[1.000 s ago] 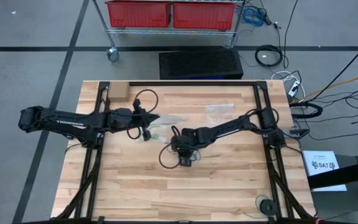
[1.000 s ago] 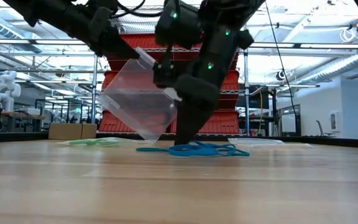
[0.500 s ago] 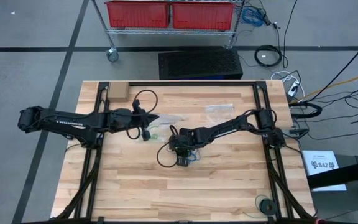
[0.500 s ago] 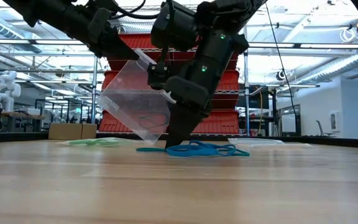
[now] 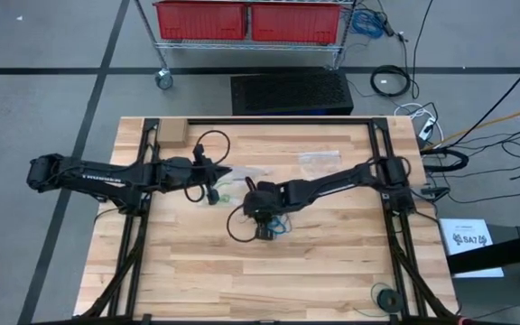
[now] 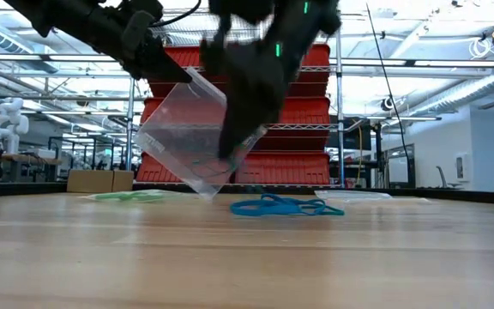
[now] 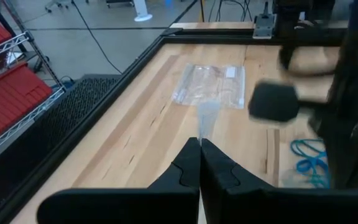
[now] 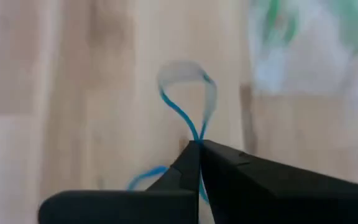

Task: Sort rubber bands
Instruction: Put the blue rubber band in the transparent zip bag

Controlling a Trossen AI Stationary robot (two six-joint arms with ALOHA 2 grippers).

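moved: right gripper (image 8: pixel 199 144) lifted off blue pile, jaws now pinched on one blue rubber band (image 8: pixel 188 106) | left gripper (image 7: pixel 199 144) jaws clamped on clear bag (image 6: pixel 187 137) above counter (image 5: pixel 323 271) | step: carry-to-bag | next: feed band into bag mouth | remaining blue bands (image 6: pixel 283 206) on counter

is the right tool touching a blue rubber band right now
Touching. The right wrist view shows the right tool shut on a blue rubber band, whose loop sticks out from between the closed fingertips.
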